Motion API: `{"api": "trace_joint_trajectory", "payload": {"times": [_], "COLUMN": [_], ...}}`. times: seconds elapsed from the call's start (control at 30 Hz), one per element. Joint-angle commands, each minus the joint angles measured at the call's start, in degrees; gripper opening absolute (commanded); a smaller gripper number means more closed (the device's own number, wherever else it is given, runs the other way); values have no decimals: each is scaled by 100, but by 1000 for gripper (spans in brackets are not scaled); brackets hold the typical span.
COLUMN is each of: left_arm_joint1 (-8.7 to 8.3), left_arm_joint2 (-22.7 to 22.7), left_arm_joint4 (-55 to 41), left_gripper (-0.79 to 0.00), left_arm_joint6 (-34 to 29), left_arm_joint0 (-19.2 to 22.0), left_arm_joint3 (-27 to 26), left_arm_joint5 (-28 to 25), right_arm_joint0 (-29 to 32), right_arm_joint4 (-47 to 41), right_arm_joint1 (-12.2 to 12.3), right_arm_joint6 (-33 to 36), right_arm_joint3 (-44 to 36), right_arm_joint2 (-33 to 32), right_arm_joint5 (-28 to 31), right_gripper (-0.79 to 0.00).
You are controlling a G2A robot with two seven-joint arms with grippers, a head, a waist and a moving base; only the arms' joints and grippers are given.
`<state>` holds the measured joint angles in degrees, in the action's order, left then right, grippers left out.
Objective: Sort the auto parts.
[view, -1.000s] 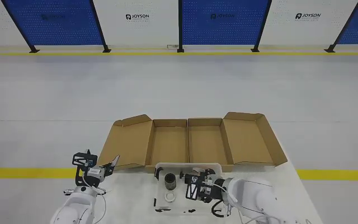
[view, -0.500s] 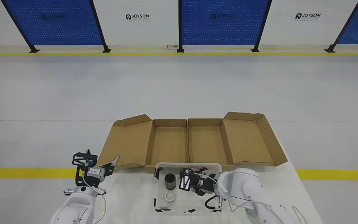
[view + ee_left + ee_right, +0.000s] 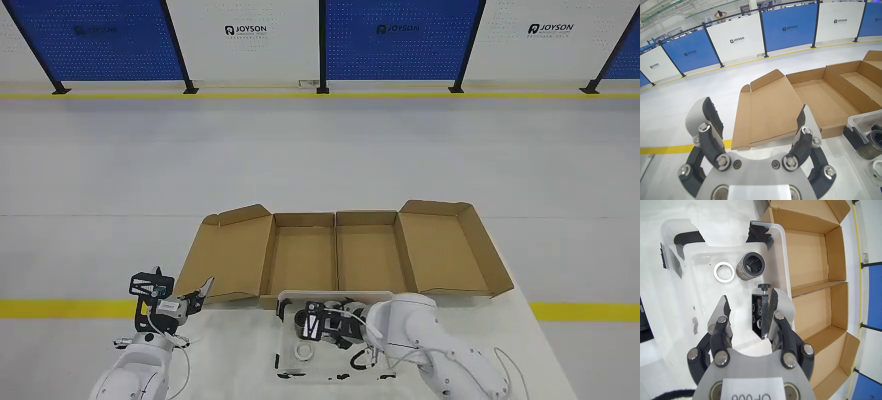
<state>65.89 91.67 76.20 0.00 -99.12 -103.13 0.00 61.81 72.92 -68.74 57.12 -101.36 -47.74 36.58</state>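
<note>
A clear plastic bin (image 3: 785, 256) holds a steel cylindrical bearing (image 3: 750, 266), a flat metal ring (image 3: 724, 272) and a black block with a knobbed screw (image 3: 759, 315). My right gripper (image 3: 750, 303) hangs open low in the bin, straddling the black block; one finger pad (image 3: 772, 306) touches the block's side, the other stands apart from it. In the top view this gripper (image 3: 318, 323) is over the bin's left half, beside the bearing (image 3: 303, 351). My left gripper (image 3: 755, 117) is open and holds nothing, left of the bin near the box's flap (image 3: 768, 108).
An open cardboard box (image 3: 368, 255) with two compartments and spread flaps lies just behind the bin (image 3: 290, 297). Black tape patches (image 3: 758, 232) mark the bin's corners. The white table runs left of the bin, where the left gripper (image 3: 200, 290) sits.
My right arm has swept leftward across the bin, from its right half to its left half. The left arm has not moved.
</note>
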Motion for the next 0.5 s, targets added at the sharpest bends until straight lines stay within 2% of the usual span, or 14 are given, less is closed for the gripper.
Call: {"api": "trace_joint_trajectory", "payload": {"times": [0.0,0.2,0.47], "left_arm_joint1": [0,0,0], "left_arm_joint2": [0,0,0], "left_arm_joint4": [0,0,0], "left_gripper": [0,0,0], "left_arm_joint6": [0,0,0], "left_arm_joint0": [0,0,0], "left_arm_joint3": [0,0,0], "left_arm_joint5": [0,0,0], "right_arm_joint0": [-80,-385,-751], "right_arm_joint4": [-13,-323,-547], "right_arm_joint1": [-27,-128,-256], "right_arm_joint6": [32,3,-158], "right_arm_joint3": [96,719,1200], "right_arm_joint2": [89,312,560], "right_arm_joint5": [-49,-57,-81], "right_gripper": [-249,-142,-123]}}
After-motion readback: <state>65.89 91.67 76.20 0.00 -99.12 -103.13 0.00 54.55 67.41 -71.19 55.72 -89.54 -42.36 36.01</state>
